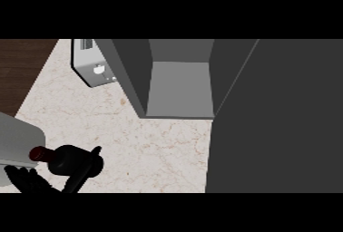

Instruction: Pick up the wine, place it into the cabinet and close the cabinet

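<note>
The wine bottle (pixel 67 159) sits low at the near left of the desk (pixel 157 145), a dark round body with a dark red cap pointing left. The left hand (pixel 35 180) is at it: black fingers show beneath and beside the bottle and a thumb-like tip rises at its right, so the hand looks curled round the bottle, though bottle and hand are both black and I cannot tell exactly where one ends. The right hand is not in view.

The cabinet (pixel 175 86) stands open at the far middle of the desk, its grey inside bare. Its door (pixel 275 118) is swung out as a large dark slab along the whole right side. A grey appliance (pixel 94 68) sits at the far left, just beside the cabinet's left wall.

Risks, as I judge them: the bottle could slip or tip in the hand if it is held near the neck, since the body is the heavy part. On the way over, it could knock the cabinet's left wall or front lip if carried too low, or clip the appliance if swung wide left.

Room to move is good: the marbled stretch between bottle and cabinet opening is bare, while the right is shut off by the door.
</note>
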`<action>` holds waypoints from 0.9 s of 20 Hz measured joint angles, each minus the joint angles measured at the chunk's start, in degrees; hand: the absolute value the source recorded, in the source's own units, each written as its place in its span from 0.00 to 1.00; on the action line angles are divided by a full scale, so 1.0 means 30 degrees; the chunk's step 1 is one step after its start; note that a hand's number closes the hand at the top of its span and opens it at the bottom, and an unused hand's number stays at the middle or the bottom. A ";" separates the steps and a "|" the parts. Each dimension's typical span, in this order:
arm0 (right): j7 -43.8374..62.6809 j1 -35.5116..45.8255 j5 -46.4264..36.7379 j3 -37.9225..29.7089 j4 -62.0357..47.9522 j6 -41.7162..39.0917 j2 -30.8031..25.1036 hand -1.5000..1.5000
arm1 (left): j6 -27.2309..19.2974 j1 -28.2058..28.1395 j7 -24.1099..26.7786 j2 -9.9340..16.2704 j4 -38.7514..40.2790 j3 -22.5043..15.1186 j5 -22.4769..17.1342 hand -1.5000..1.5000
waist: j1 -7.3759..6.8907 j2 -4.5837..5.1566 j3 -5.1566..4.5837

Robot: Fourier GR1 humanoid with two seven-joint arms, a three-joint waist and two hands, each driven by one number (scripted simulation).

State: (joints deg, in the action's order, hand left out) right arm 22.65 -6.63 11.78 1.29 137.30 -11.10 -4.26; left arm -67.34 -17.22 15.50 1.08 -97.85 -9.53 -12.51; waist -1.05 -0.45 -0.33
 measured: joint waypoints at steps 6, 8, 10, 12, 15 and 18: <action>-0.0529 -0.0280 0.0177 -0.0450 -0.0072 -0.0453 -0.0132 0.00 | 0.3613 0.0205 0.5884 -0.0275 0.3214 0.2198 -0.5519 0.00 | 0.0121 0.0063 0.0037; -0.0579 -0.0209 0.0118 -0.0395 -0.0116 -0.0453 -0.0084 0.00 | 0.4798 0.0393 0.8072 -0.0305 0.4594 0.2572 -0.7507 0.00 | 0.0133 0.0079 0.0041; -0.0678 -0.0269 0.0066 -0.0356 -0.0170 -0.0567 -0.0076 0.00 | 0.5830 0.0632 0.9864 -0.0321 0.5698 0.2586 -0.9252 0.00 | 0.0180 0.0097 0.0053; -0.0702 -0.0399 -0.0063 -0.0202 -0.0149 -0.0654 -0.0041 0.00 | 0.7114 0.1197 1.1381 -0.0334 0.7194 0.2893 -1.0664 0.00 | 0.0242 0.0111 0.0060; -0.0340 -0.0011 -0.0182 -0.0107 0.0015 -0.0461 -0.0003 0.00 | 0.8950 0.2111 1.3109 -0.0343 0.9492 0.3530 -1.2077 0.00 | 0.0309 0.0132 0.0074; -0.0056 0.0341 -0.0155 -0.0082 -0.0034 -0.0309 0.0071 0.00 | 1.0037 0.2786 1.4505 -0.0341 1.1285 0.3327 -1.3371 0.00 | 0.0340 0.0140 0.0085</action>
State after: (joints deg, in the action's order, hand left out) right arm 22.48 -5.61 11.31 1.04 137.20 -12.02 -4.05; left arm -37.23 -8.86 59.01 0.05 -63.99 0.45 -52.62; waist -0.03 -0.04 -0.08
